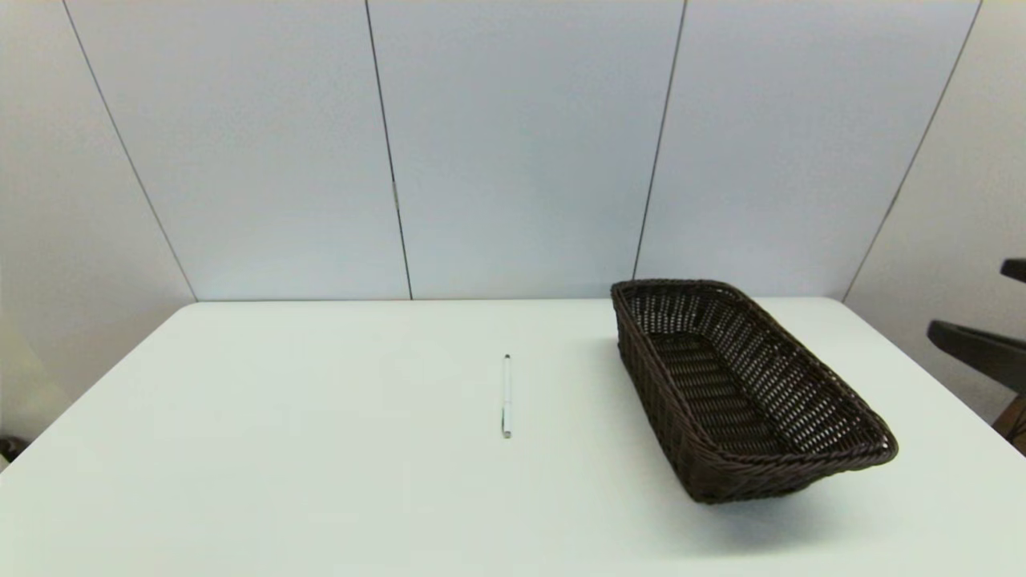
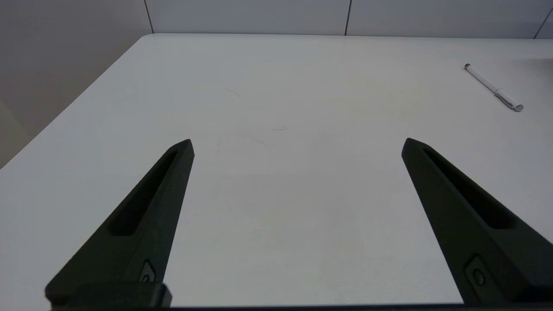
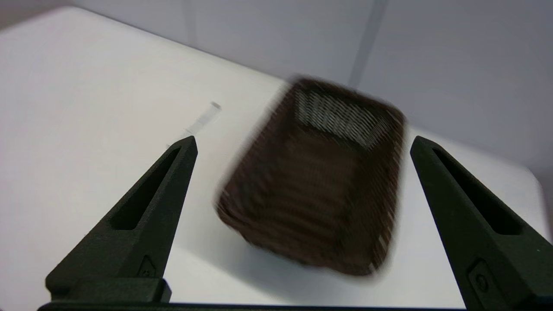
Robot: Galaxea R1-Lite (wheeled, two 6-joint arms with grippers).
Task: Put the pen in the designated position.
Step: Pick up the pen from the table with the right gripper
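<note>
Plainly, the nearest things are the two grippers themselves, only the right one's fingertips reaching into the head view: the left gripper point(image 2: 298, 144) hangs with fingers spread wide and empty over the bare near-left part of the counter point(image 1: 280, 449), and the right gripper point(image 3: 302, 142) is likewise released, holding nothing, facing the basket. Its picture is smeared, which suggests that arm is in motion; a fast approach risks clipping the dark wicker basket point(image 1: 745, 385) and shoving it. Farther out, the pen point(image 1: 506, 396) lies flat near the middle of the counter, pointing away from the robot, well apart from the basket on its right. Being so thin and low, it could roll or skid from closing fingers, or the tips could scrape the counter before they catch it. Nothing stands between pen and basket, but the basket's raised rim must be cleared on the carry. Beyond are only the pale wall panels point(image 1: 521, 144)
</note>
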